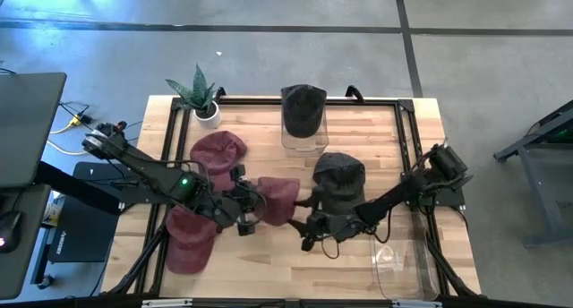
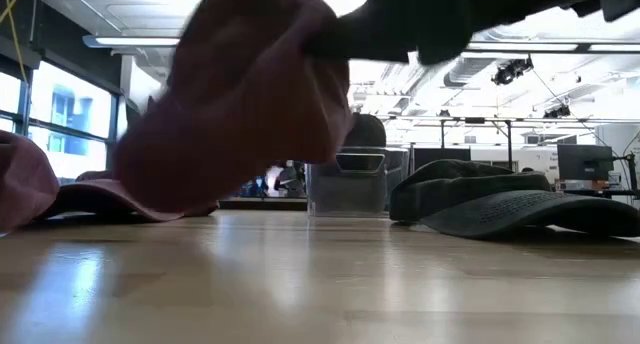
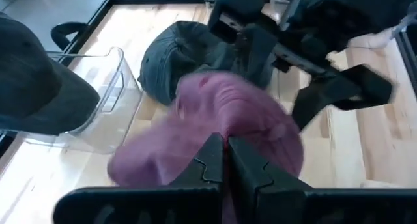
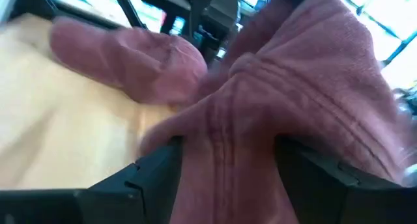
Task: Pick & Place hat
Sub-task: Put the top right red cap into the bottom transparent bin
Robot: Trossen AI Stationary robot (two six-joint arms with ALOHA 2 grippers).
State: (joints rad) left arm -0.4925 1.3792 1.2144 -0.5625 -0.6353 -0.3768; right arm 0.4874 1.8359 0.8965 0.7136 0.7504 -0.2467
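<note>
Wooden table (image 1: 358, 120); maroon hat (image 4: 287, 120) between right fingers (image 4: 153, 168).

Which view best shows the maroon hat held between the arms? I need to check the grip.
The left wrist view: the maroon hat shows whole, pinched by the left gripper. The high view shows it small, the low view blurred, and the right wrist view only fabric.

Bright ceiling strip lights (image 2: 330, 42) glare on the desk (image 2: 320, 284); both wrist views are motion-blurred, and the near maroon hat (image 2: 245, 94) is out of focus.
</note>
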